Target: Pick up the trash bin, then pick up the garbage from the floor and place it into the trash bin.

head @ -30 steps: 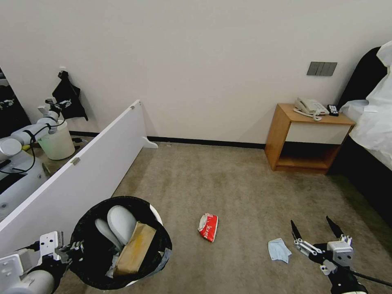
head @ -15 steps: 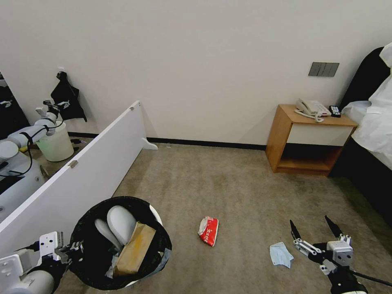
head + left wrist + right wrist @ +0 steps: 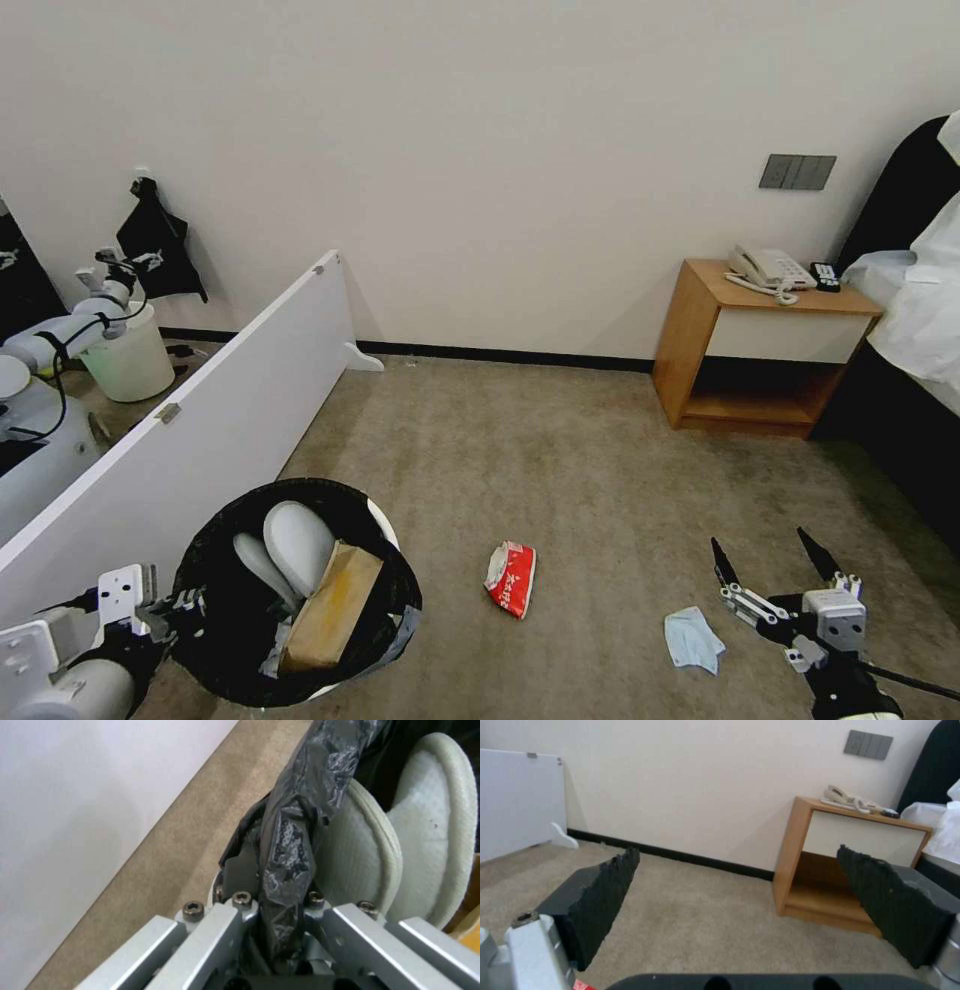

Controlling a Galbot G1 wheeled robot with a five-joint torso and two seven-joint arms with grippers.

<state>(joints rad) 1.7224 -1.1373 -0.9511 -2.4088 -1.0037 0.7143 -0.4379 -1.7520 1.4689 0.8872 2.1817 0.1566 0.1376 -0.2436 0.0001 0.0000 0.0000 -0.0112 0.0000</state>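
Black crinkly bag lines the trash bin [image 3: 300, 590], which sits at about 8 o'clock in the head view, just beside the white partition board [image 3: 190, 430]. The left gripper [image 3: 165, 607] is pinched onto the bin's rim at its 9 o'clock side. Inside the bin lie two white slippers [image 3: 290, 545] and a brown paper bag [image 3: 330, 605].

From the left wrist, the pinch shows close up: the metal fingers [image 3: 240, 907] press together on a fold of the black bag [image 3: 285, 862] over the rim, with the slippers [image 3: 430, 832] right behind it and a strip of carpet [image 3: 200, 832] running along the board, none of which the head view shows in detail.

On the carpet, a red snack packet [image 3: 511, 578] lies at about 6 o'clock, apart from the bin. A pale-blue mask [image 3: 692, 638] lies at about 5 o'clock, just beside the right gripper [image 3: 775, 560], whose black fingers are spread wide and hold nothing.

From the right wrist, those spread fingers [image 3: 605, 892] frame bare carpet, the black baseboard and the wooden nightstand [image 3: 850, 866] with its telephone [image 3: 842, 797]; the mask is out of that frame.

Open carpet stretches from the packet toward 12 o'clock as far as the wall. The board bounds the room at 9 o'clock, the nightstand [image 3: 765, 345] and the bed [image 3: 915, 330] at 2 to 3 o'clock.
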